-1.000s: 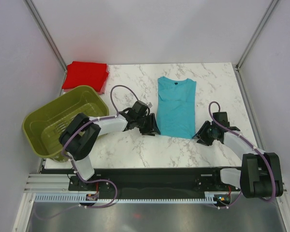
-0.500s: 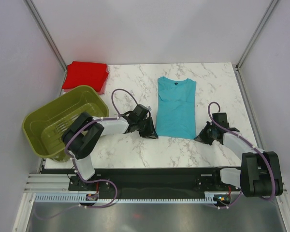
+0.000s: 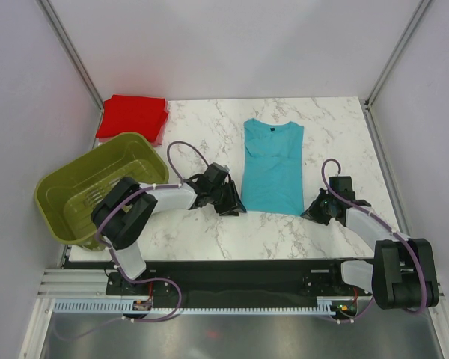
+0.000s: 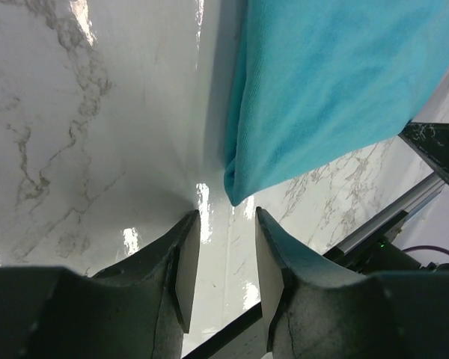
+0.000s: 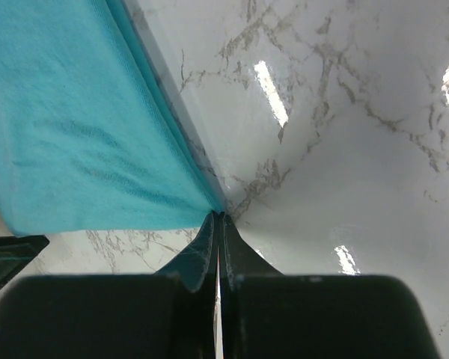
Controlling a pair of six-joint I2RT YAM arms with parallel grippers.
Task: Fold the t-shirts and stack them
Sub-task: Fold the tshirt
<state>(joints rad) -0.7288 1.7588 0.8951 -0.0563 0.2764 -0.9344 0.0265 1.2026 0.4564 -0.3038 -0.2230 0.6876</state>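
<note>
The turquoise t-shirt (image 3: pixel 273 168) lies flat and folded lengthwise on the marble table, neck at the far end. My left gripper (image 3: pixel 236 208) is open just off the shirt's near left corner; in the left wrist view (image 4: pixel 226 217) that corner (image 4: pixel 236 191) lies just ahead of the gap, with nothing between the jaws. My right gripper (image 3: pixel 308 213) is at the near right corner. In the right wrist view (image 5: pixel 218 215) its jaws are shut with the corner of the shirt (image 5: pixel 67 142) pinched at their tips. The red t-shirt (image 3: pixel 132 117) is a flat square bundle at the far left.
An olive-green slotted basket (image 3: pixel 60 196) stands tilted at the table's left edge, beside the left arm. The table's near edge and a metal rail (image 4: pixel 389 217) run just behind both grippers. Grey walls enclose the table.
My left gripper has dropped and slid nearer, to the shirt's near left corner. My right gripper has shifted slightly toward the near right corner. The shirts have not moved.
</note>
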